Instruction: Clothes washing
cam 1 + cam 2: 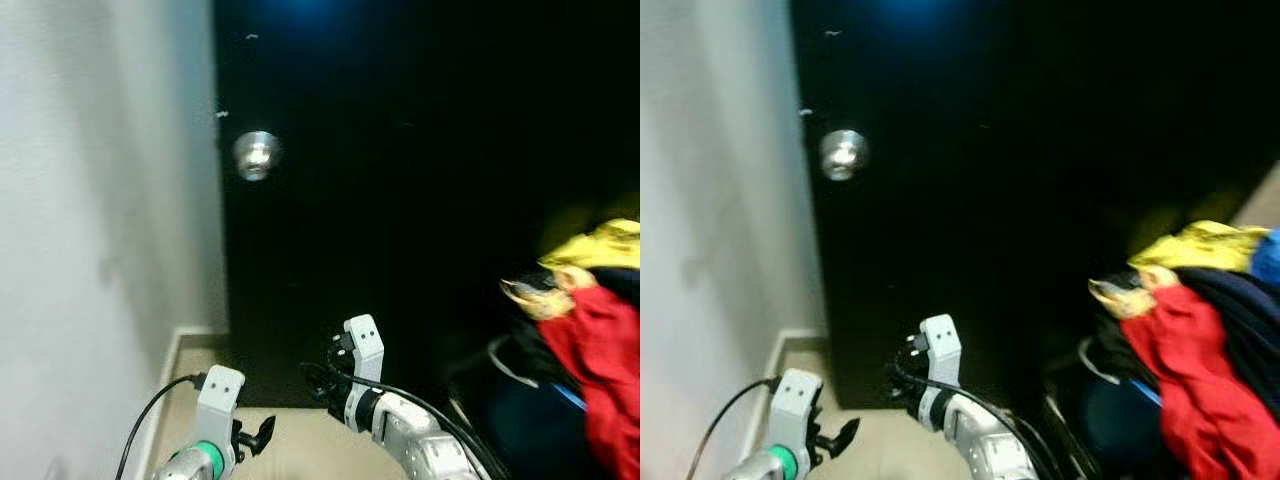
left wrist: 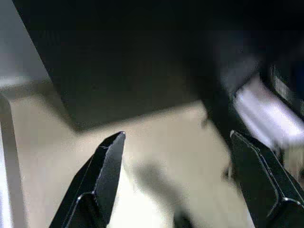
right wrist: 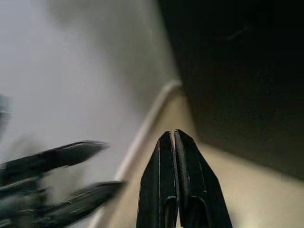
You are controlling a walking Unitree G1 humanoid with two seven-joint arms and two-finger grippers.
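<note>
Facing black door (image 1: 420,200), clothes pile (image 1: 590,330) right

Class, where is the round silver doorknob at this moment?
In the left eye view, the doorknob sits upper left on the black door, by its edge beside the white wall.

Before you stands the door (image 1: 420,200), its knob (image 1: 256,155) near the wall (image 1: 90,230) on your left, the clothes pile (image 1: 590,320) at right, floor (image 1: 290,440) below.
</note>
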